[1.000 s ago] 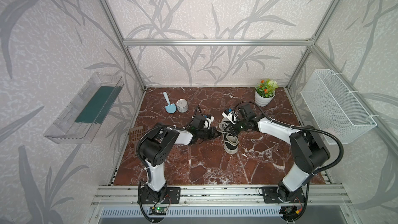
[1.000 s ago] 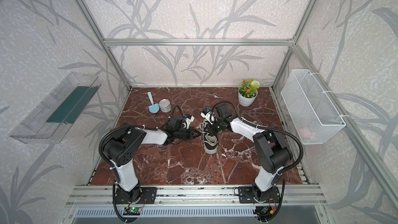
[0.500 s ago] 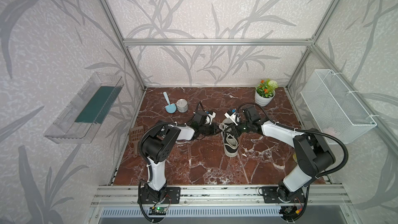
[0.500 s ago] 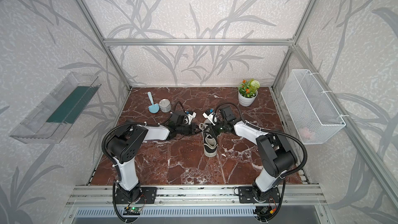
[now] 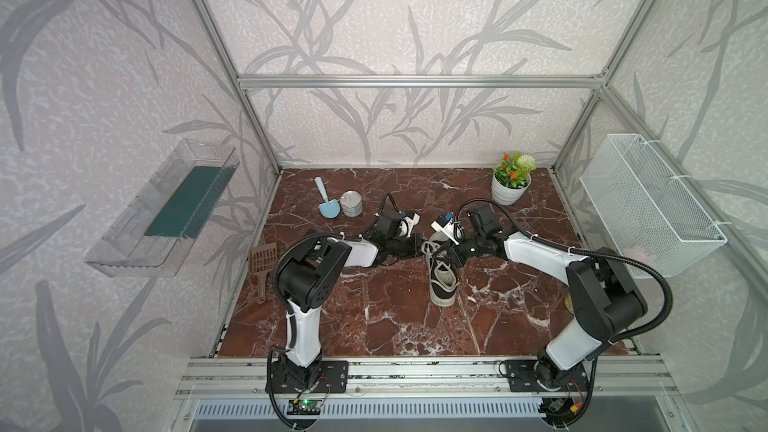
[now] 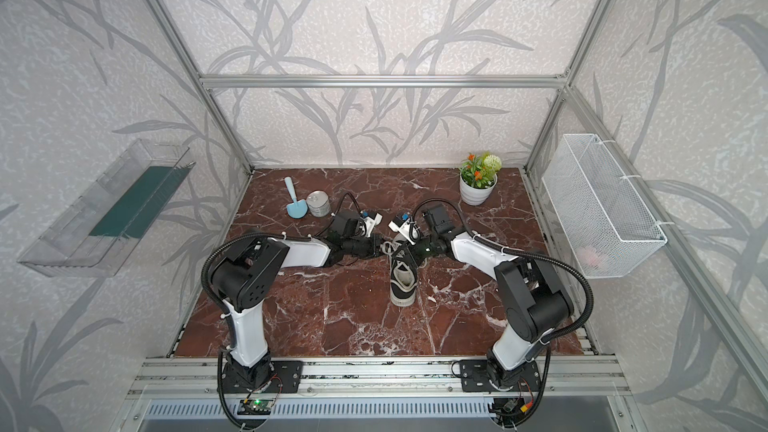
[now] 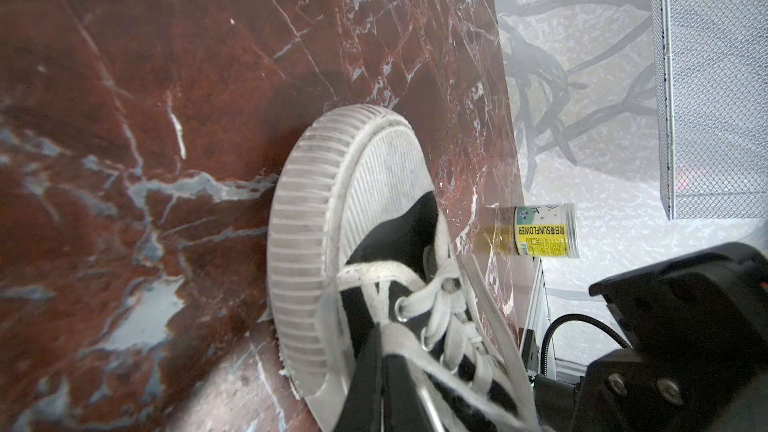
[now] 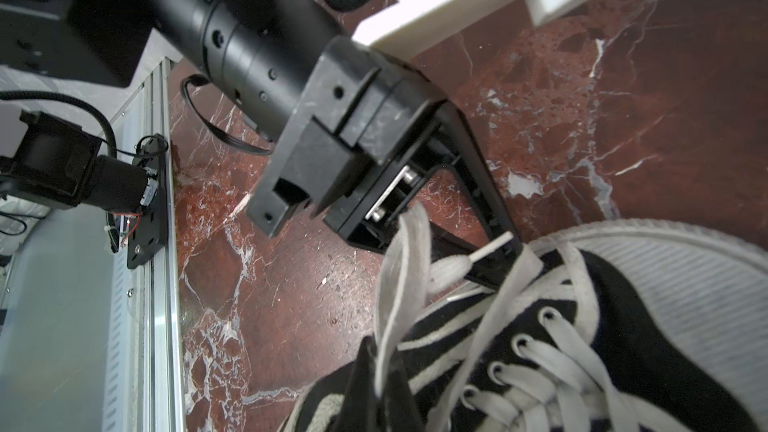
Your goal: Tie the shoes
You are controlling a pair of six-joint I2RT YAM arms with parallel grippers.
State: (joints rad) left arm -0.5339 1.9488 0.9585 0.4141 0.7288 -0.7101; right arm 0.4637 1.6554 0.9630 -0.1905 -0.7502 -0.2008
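Left wrist view shows a yellow can [image 7: 545, 231] near the sneaker [image 7: 374, 184].

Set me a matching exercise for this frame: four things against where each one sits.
Things
1. sneaker
2. potted plant
3. brown slotted scoop
4. wire basket

Places
A. mounted on the right wall
B. left edge of the table
C. middle of the table
D. back right corner of the table

Pairs: 1-C, 2-D, 3-B, 4-A
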